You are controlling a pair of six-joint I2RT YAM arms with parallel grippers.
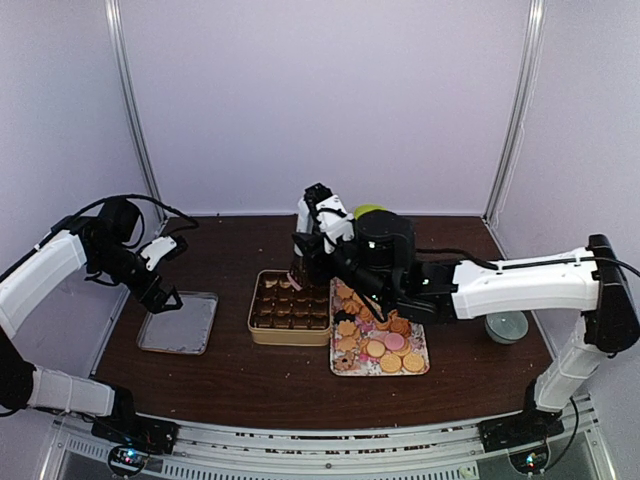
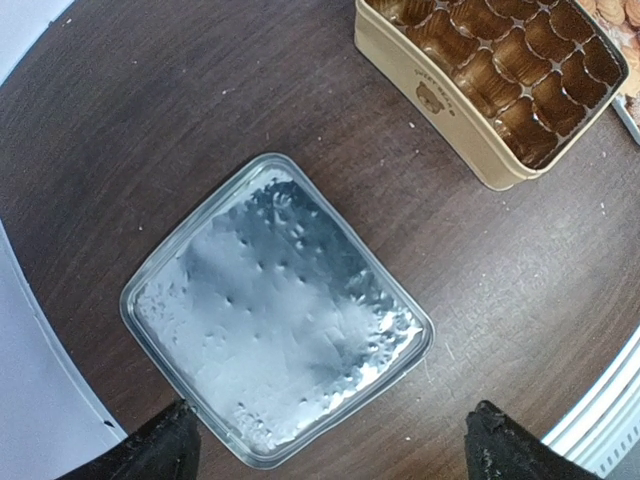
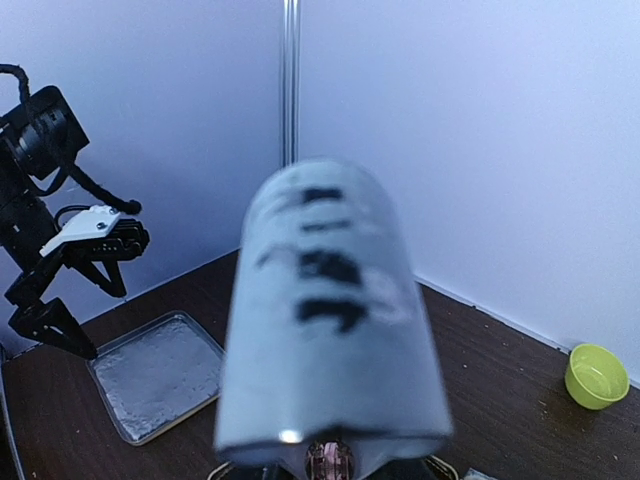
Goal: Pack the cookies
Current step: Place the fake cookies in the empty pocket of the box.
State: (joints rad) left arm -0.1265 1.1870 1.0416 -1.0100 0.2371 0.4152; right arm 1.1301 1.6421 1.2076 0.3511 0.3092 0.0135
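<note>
The cookies (image 1: 382, 345) lie on a patterned tray (image 1: 425, 345) touching the right side of the tin (image 2: 450, 130). The right arm (image 1: 520, 285) stretches above them, its claw (image 1: 300, 275) at the tin's far edge, and it grips a white object. The left claw (image 2: 330, 455) hangs wide open and empty over a silver lid (image 2: 275, 310) near the surface's (image 1: 250, 385) left edge, with bare wood between lid and tin and a green bowl (image 1: 368, 211) at the back.

**Surfaces and finishes**

Table (image 2: 520, 290): dark wood grain, matt. Flat lid (image 2: 280, 310): bright metal, shiny, dimpled (hammered look). Tin (image 2: 440, 90): cream painted metal, smooth satin. Cups (image 2: 500, 60) inside it: brown plastic, pleated, glossy. Cookies (image 1: 380, 345): dry, matt. Green bowl (image 3: 596, 376): smooth plastic, by the look.
</note>
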